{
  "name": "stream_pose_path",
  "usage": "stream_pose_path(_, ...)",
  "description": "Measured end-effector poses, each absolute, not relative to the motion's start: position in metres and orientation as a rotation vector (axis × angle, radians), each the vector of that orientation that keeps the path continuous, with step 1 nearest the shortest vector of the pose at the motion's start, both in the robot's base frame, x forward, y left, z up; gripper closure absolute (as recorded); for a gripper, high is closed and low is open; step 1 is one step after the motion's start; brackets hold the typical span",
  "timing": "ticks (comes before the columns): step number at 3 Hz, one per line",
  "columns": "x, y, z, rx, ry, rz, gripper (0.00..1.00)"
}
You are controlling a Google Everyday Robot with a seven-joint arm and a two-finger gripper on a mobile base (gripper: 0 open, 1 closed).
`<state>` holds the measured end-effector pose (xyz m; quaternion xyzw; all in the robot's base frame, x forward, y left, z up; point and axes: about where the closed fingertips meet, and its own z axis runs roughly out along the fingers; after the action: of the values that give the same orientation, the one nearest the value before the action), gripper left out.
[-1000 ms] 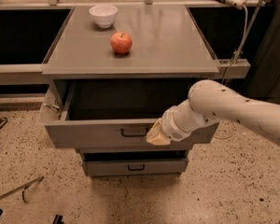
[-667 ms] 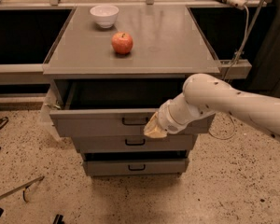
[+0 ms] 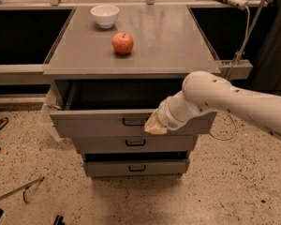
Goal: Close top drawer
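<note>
The top drawer [image 3: 93, 123] is seen partly pulled out of the grey desk [image 3: 173, 36], directly beneath the desk's top plate, with its dark tray interior exposed behind the flat front panel. A small black bar handle [image 3: 132, 122] is fitted at the centre of that panel. The pincer [image 3: 153, 124], a tan-coloured tip at the end of the white arm [image 3: 234, 102], is located at the top drawer's front panel, just right of the handle and apparently touching the panel face. Whether the pincer is spread or pressed together cannot be told; nothing is seen to be pinched by it. The arm is extended from the right of the top drawer, and the right part of the panel is covered by its wrist. Below the top drawer, a narrower middle drawer front [image 3: 136, 143] is seen shut, and beneath that a bottom drawer front [image 3: 136, 168] is set slightly forward, with a dark gap above it. Above the top drawer, on the desk's top plate, a red apple [image 3: 122, 43] is placed towards the left, and a white bowl [image 3: 105, 16] is placed behind it, near the rear edge. The two are apart.
</note>
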<state>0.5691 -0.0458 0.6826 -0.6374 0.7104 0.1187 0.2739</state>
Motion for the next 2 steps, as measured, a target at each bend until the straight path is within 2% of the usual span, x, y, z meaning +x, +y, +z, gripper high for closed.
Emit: stream_pose_path(2,0.647,-0.029,0.698,-1.776,1.886,0.185,1.0)
